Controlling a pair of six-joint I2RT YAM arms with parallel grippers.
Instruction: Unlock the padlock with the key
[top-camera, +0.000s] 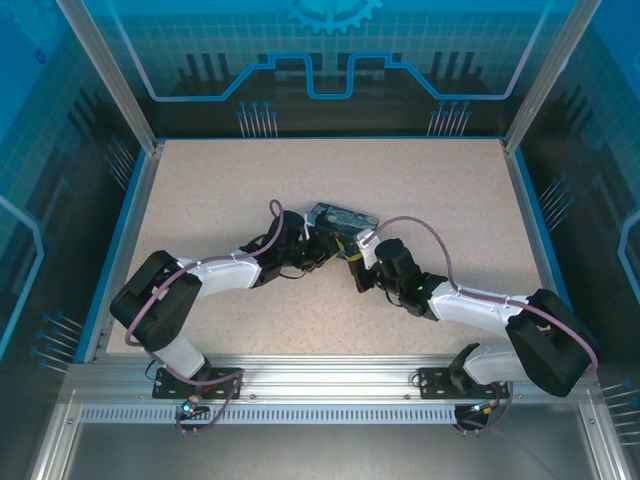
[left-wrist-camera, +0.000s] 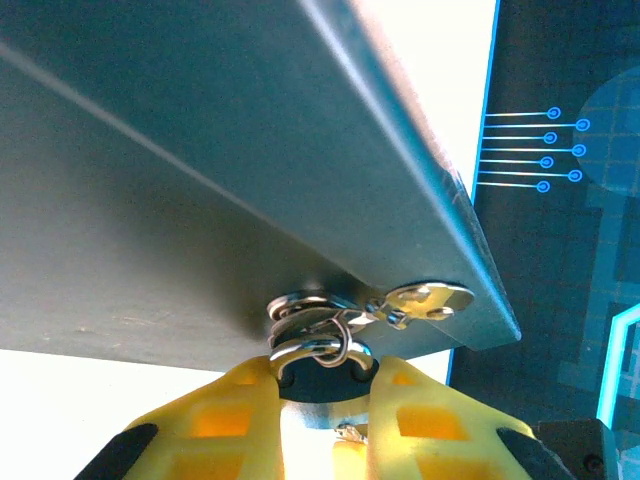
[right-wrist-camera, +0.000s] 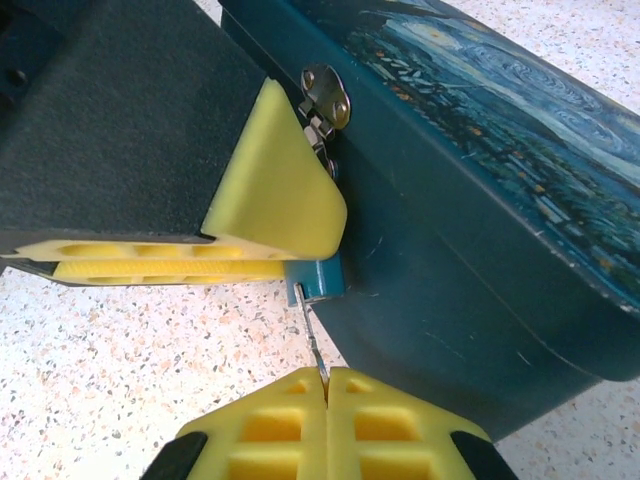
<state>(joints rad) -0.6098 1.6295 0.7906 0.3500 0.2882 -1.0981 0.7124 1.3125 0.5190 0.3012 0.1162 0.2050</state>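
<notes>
Speckled beige surface (top-camera: 220, 180), blue panel walls. Small teal-blue metal padlock (right-wrist-camera: 316, 278) hangs by the silver hasp (right-wrist-camera: 325, 92) of the dark-blue Starry-Night-print box (right-wrist-camera: 480, 140), mid-surface. Right wrist view: right hand (right-wrist-camera: 325, 374) pinched tight on the thin dark metal key (right-wrist-camera: 313, 345), which runs up into the padlock's underside. Left wrist view: left hand (left-wrist-camera: 322, 372), yellow hollow-celled fingers (left-wrist-camera: 430, 420) narrowly parted, clamps the padlock below its steel shackle (left-wrist-camera: 320, 345).

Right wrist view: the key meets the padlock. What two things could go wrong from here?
The thin key is pinched only at its end by the shut right jaws; turning could slip or bend it.
The padlock is attached to the painted box and steadied by the left jaws; a sideways push could shift the box and misalign the key.
</notes>
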